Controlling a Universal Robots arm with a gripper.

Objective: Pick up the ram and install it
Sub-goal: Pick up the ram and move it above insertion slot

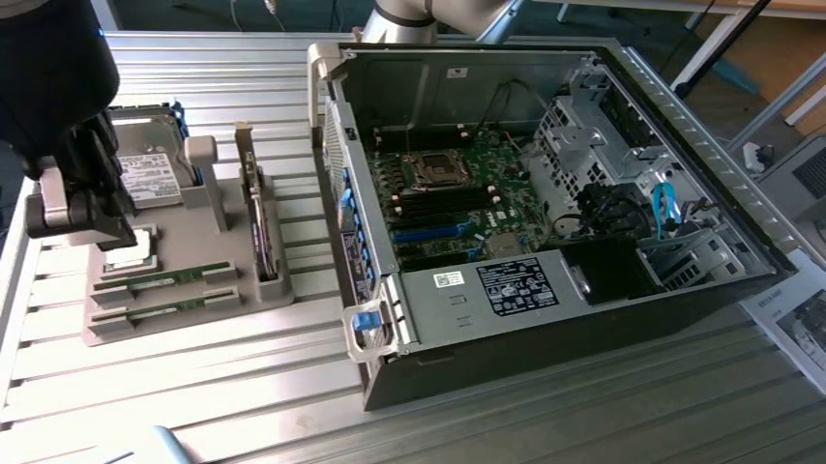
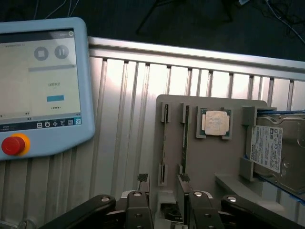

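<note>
Two ram sticks, thin green boards, lie side by side in slots of a grey holder tray on the exterior view's left: one ram and a second ram nearer the front. In the wrist view they show edge-on as ram and ram. My gripper hangs over the tray's left end, above the square silver processor. In the wrist view my gripper has its fingers apart, open, with nothing between them.
An open PC case lies to the right of the tray, motherboard exposed. On the tray also sit a hard drive and an upright dark expansion card. A teach pendant lies on the ribbed metal table.
</note>
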